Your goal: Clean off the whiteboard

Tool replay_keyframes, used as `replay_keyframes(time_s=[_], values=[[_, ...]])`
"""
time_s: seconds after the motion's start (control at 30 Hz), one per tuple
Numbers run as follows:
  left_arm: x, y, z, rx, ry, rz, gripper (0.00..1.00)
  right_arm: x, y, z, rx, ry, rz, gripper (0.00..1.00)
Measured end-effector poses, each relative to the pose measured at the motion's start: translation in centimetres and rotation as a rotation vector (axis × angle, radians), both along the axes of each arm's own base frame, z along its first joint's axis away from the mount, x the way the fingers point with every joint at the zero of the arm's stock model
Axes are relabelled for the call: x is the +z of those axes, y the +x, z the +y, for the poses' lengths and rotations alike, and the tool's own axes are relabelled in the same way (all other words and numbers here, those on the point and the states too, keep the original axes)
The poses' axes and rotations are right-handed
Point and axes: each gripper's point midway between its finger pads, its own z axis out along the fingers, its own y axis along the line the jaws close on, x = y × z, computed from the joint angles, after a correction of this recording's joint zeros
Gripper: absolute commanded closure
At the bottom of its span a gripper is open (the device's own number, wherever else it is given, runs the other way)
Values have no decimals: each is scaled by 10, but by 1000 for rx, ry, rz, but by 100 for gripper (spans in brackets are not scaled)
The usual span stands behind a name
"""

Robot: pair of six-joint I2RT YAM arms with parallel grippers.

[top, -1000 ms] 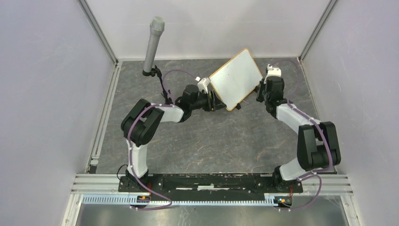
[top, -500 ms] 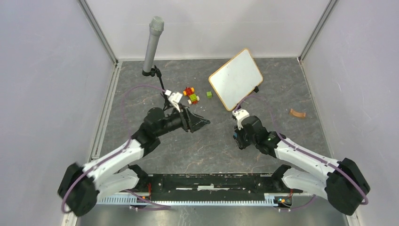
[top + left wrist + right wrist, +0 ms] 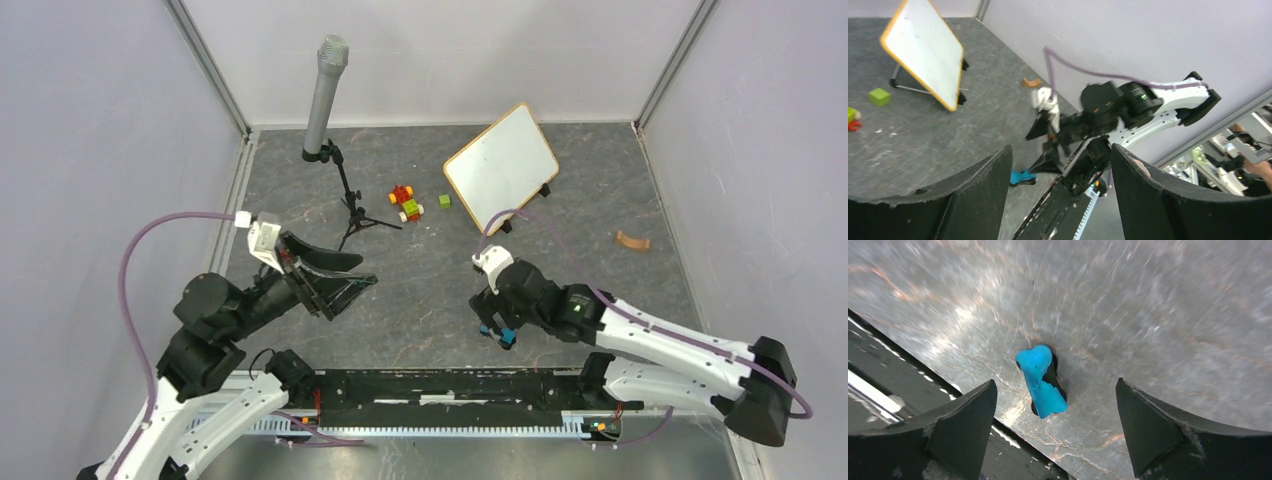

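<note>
I see whiteboard (image 3: 500, 166) propped at far side, well apart from both arms. Right gripper (image 3: 497, 333) low by near edge, fingers wide, straddling small blue piece (image 3: 1040, 381), its long axis roughly across closing line. Left gripper (image 3: 368, 271) raised, wide, empty.

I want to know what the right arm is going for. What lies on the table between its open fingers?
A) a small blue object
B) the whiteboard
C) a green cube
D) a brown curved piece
A: the right wrist view shows a small blue object lying on the table between the spread fingers of the right gripper.
</note>
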Motion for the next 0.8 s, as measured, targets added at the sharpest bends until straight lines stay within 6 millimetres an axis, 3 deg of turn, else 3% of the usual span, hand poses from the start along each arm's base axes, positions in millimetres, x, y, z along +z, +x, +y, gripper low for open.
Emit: replay_keyframes(time_s=[0.23, 0.33, 0.47, 0.63, 0.8], values=[[33, -11, 30, 88, 50, -70, 19, 128, 27, 9, -40, 179, -222, 2], [55, -14, 43, 138, 38, -129, 18, 198, 34, -1, -80, 281, -350, 2], [81, -17, 57, 191, 8, -209, 15, 293, 35, -33, -149, 437, -549, 2], [105, -17, 66, 237, -22, -276, 15, 362, 20, -85, -215, 589, -746, 2], [128, -19, 73, 264, -44, -335, 14, 398, 9, -118, -260, 684, -868, 2]])
